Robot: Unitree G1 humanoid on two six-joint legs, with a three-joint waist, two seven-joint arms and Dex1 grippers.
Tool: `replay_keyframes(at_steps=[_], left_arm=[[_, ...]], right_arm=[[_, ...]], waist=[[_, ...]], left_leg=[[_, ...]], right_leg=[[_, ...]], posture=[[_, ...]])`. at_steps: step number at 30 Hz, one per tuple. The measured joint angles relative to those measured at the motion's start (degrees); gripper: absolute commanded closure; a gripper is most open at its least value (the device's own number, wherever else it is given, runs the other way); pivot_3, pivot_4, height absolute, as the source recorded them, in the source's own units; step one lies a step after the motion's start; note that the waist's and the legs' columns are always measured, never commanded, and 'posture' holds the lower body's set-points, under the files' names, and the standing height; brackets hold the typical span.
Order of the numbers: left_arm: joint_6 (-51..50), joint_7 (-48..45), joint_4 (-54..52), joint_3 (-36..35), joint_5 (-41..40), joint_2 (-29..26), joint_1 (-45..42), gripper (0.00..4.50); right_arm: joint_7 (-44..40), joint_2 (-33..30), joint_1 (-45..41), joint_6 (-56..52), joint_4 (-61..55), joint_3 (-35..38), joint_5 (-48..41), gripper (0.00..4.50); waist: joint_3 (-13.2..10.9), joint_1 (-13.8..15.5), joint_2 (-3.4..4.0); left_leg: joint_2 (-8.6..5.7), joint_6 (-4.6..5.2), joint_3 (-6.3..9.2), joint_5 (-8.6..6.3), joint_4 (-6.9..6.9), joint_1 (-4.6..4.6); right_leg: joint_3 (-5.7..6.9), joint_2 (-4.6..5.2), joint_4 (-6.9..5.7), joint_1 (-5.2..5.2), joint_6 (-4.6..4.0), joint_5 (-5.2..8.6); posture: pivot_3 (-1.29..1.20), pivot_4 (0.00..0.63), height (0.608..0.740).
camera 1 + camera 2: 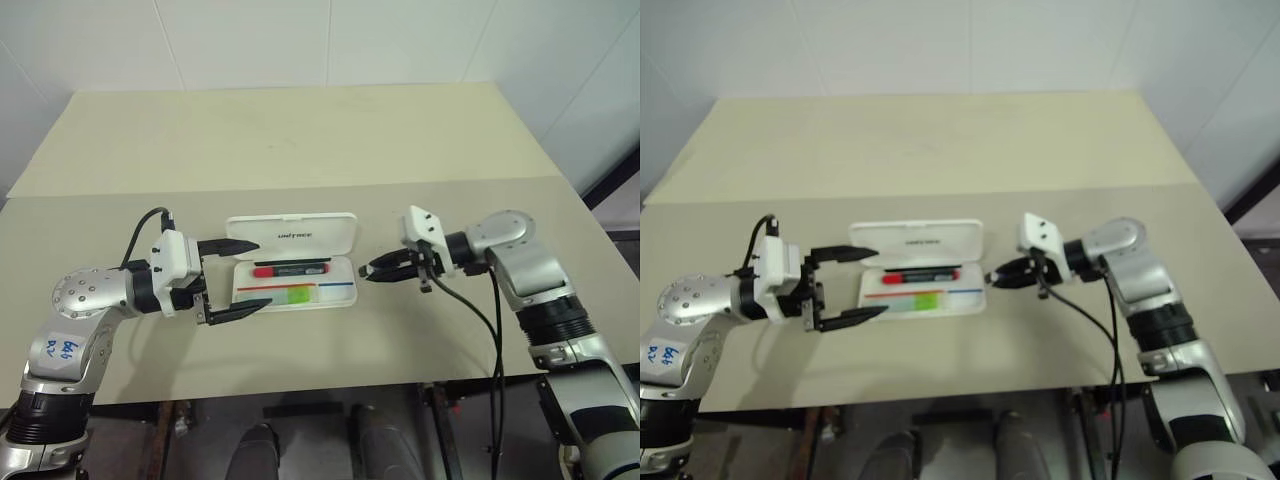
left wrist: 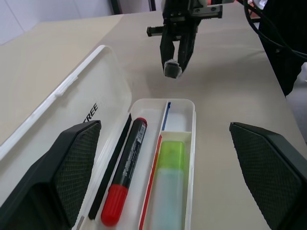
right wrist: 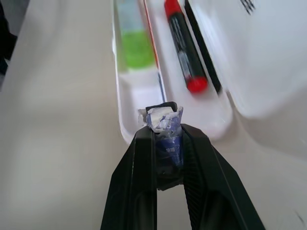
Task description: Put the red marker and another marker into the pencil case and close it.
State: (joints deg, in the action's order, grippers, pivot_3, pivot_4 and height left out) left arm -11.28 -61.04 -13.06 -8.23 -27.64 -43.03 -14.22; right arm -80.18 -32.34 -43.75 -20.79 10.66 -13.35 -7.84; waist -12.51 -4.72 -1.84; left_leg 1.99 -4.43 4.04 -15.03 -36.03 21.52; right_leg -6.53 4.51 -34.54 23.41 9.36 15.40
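The white pencil case [image 1: 250,232] lies open in the middle of the table, its lid folded back. In its tray the red marker [image 1: 292,269] lies lengthwise at the back. Another marker [image 1: 297,294], pale with a lime-green cap, lies in front of it. My left gripper [image 1: 260,273] stands open at the case's left end, one finger on each side of the tray. My right gripper [image 1: 366,272] hovers just off the case's right end, pointing at it. It is shut on a small blue and white piece [image 3: 163,120] that sticks out of its tips.
The beige table [image 1: 300,140] runs far back to a white tiled wall. A black cable [image 1: 480,320] hangs from my right wrist over the front edge. The table's right edge drops off near my right arm.
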Motion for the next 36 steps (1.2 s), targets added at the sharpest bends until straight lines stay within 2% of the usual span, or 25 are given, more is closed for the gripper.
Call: replay_keyframes(at_steps=[10,21,23,29,36], left_arm=[[0.0,0.6,0.1,0.4,0.2,0.4,-0.2,0.00],[0.0,1.6,0.1,0.3,0.2,0.4,-0.2,0.00],[0.0,1.6,0.1,0.3,0.2,0.4,-0.2,0.00],[0.1,1.6,0.2,0.3,0.6,0.4,-0.5,0.00],[0.2,1.4,0.4,0.3,0.8,0.4,-0.6,0.00]], right_arm=[[4.7,4.9,-0.3,-0.5,2.4,-4.9,1.9,4.11],[4.3,5.7,-1.7,1.0,6.1,-7.4,3.5,4.11],[4.2,5.7,-1.9,0.9,6.4,-7.6,3.4,3.36],[4.7,6.3,-3.8,1.2,7.8,-7.4,3.5,1.61],[4.6,6.7,-7.5,-3.1,5.1,-5.4,0.1,1.61]], waist=[[0.0,0.0,0.00],[0.0,0.0,-0.01],[0.0,0.0,-0.02],[0.1,-0.2,-0.09],[0.0,-0.1,-0.08]], left_leg=[[0.00,0.00,0.00,0.00,0.08,0.02],[0.00,0.00,0.00,0.00,0.05,0.02],[0.00,0.00,0.00,0.00,0.04,0.02],[0.00,0.01,0.00,0.00,0.04,-0.05],[0.01,0.01,0.00,-0.02,0.15,0.01]], right_leg=[[0.00,0.00,0.06,0.03,-0.01,0.01],[0.01,0.00,0.04,0.02,-0.01,0.01],[0.01,0.00,0.04,0.02,-0.01,0.00],[0.01,-0.01,0.00,0.01,-0.05,-0.02],[0.01,-0.01,0.07,0.06,-0.04,0.01]], posture=[[0.00,0.150,0.740],[0.00,0.150,0.740],[0.00,0.150,0.740],[0.00,0.150,0.740],[0.00,0.150,0.740]])
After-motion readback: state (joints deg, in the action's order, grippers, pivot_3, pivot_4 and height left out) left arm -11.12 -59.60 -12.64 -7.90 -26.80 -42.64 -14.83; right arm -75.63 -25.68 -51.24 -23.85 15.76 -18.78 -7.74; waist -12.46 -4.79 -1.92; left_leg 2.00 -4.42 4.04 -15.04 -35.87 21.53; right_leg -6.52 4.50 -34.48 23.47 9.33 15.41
